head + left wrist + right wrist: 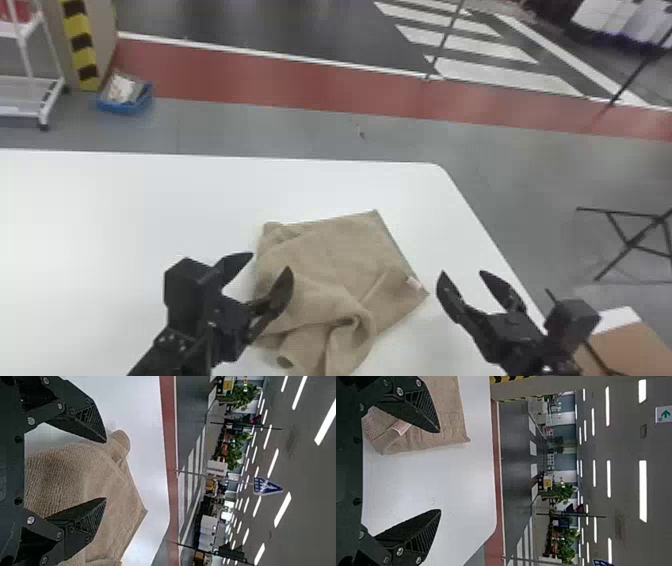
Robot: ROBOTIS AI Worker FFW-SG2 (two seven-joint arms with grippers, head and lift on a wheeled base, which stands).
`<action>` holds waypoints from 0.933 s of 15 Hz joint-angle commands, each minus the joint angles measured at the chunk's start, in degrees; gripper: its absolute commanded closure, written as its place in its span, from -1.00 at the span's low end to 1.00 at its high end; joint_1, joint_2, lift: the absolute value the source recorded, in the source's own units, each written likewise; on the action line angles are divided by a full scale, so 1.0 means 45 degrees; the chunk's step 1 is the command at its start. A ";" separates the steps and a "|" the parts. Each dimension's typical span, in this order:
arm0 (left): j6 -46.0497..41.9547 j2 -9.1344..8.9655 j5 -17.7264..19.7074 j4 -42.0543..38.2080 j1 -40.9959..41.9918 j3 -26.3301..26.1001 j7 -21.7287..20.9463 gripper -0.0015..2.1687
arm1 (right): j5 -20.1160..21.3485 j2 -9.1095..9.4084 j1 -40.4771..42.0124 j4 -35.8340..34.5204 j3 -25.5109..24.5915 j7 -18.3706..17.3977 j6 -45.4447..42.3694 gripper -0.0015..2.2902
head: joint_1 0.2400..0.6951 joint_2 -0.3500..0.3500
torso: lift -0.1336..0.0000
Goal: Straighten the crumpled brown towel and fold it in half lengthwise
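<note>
White table [125, 200] bears the towel [340, 255]; left gripper [271, 262] at nine o'clock, right gripper [462, 272] at three, both open, probably for grasping edges.

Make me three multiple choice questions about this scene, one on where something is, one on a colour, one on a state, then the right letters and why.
1. Where is the white tag on the brown towel?
A. Mid-towel
B. Near the corner toward the right tool
C. Along the far edge

2. What colour is the floor band beyond the table?
A. Red
B. Green
C. Yellow

3. How do the left tool and right tool stand?
A. Both shut
B. Only the left open
C. Both open

1: B, the head view shows it by that corner.
2: A, a wide red strip crosses the floor there.
3: C, each pair of fingers stands apart.
</note>
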 commanded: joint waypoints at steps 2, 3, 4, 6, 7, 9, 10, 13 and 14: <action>0.0032 -0.0232 -0.0217 0.0704 -0.0464 -0.0433 0.0150 -0.58 | -0.0068 -0.0021 0.0008 0.0105 -0.0014 0.0001 -0.0050 -0.83 | 1.00 -1.00 | -0.85; 0.0032 -0.0369 -0.0471 0.1017 -0.0621 -0.0531 0.0209 -0.58 | -0.0088 -0.0041 0.0008 0.0144 -0.0033 0.0001 -0.0089 -0.83 | 1.00 -1.00 | -0.85; 0.0032 -0.0486 -0.0608 0.1251 -0.0679 -0.0531 0.0209 -0.58 | -0.0107 -0.0060 -0.0011 0.0183 -0.0014 0.0020 -0.0089 -0.83 | 1.00 -1.00 | -0.85; 0.0032 -0.0623 -0.0764 0.1564 -0.0816 -0.0551 0.0209 -0.58 | -0.0166 -0.0099 -0.0011 0.0242 -0.0053 0.0020 -0.0167 -0.83 | 1.00 -1.00 | -0.85; 0.0032 -0.0623 -0.0783 0.1583 -0.0816 -0.0531 0.0209 -0.45 | -0.0185 -0.0119 -0.0011 0.0262 -0.0092 0.0020 -0.0167 -0.83 | 1.00 -1.00 | -0.85; 0.0072 -0.0623 -0.0803 0.1564 -0.0816 -0.0551 0.0306 0.03 | -0.0205 -0.0138 -0.0011 0.0301 -0.0131 0.0020 -0.0206 -0.83 | 1.00 -1.00 | -0.85; 0.0072 -0.0623 -0.0783 0.1564 -0.0816 -0.0551 0.0345 0.31 | -0.0205 -0.0138 -0.0031 0.0320 -0.0131 0.0020 -0.0245 -0.83 | 1.00 -1.00 | -0.85; 0.0618 -0.0603 -0.0822 0.1505 -0.0816 -0.0570 0.0345 0.44 | -0.0224 -0.0138 -0.0070 0.0379 -0.0131 0.0020 -0.0245 -0.83 | 1.00 -1.00 | -0.85; 0.0657 -0.0603 -0.0920 0.1505 -0.0816 -0.0570 0.0345 0.45 | -0.0224 -0.0138 -0.0070 0.0379 -0.0131 0.0020 -0.0284 -0.83 | 1.00 -1.00 | -0.85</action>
